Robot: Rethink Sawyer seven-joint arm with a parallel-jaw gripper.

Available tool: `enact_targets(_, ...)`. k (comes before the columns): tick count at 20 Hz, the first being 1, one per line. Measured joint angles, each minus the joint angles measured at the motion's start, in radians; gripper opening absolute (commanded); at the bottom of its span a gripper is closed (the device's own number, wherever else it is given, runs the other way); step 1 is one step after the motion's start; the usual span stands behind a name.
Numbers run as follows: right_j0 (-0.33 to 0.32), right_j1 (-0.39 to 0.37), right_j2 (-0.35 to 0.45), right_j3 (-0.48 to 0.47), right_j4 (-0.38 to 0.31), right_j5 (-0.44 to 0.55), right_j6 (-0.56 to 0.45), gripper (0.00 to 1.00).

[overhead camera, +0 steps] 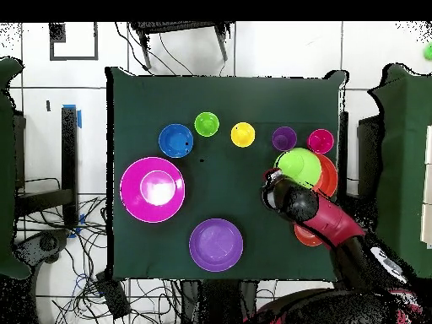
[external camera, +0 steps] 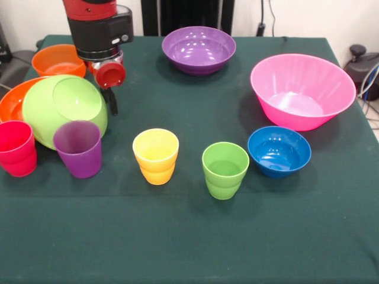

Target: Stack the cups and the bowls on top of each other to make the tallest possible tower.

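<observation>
Cups and bowls sit spread over the dark green table [external camera: 189,248], none stacked into a tower yet. At the left edge stands the red cup [external camera: 16,148], with the purple cup [external camera: 78,148] just beside it. Behind them the lime green bowl [external camera: 64,109] leans tilted on its side against the large orange bowl [external camera: 13,100], and the small orange bowl [external camera: 58,60] sits further back. The gripper [external camera: 111,102] hangs just beside the lime green bowl's rim; I cannot tell whether it is parted or closed. Rightward stand the yellow cup [external camera: 156,155] and green cup [external camera: 225,169], the purple bowl [external camera: 199,49] behind them, then the small blue bowl [external camera: 279,151] close to the upright pink bowl [external camera: 302,90].
</observation>
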Motion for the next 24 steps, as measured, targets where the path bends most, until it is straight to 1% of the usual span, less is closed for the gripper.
enact_targets(16, 0.017, -0.002, -0.017, -0.005, 0.0, 0.0, 0.0, 1.0)
enact_targets(18, 0.017, -0.011, -0.017, -0.004, 0.0, 0.001, 0.0, 1.0)
enact_targets(24, 0.017, -0.07, -0.017, -0.003, 0.0, 0.039, 0.0, 1.0)
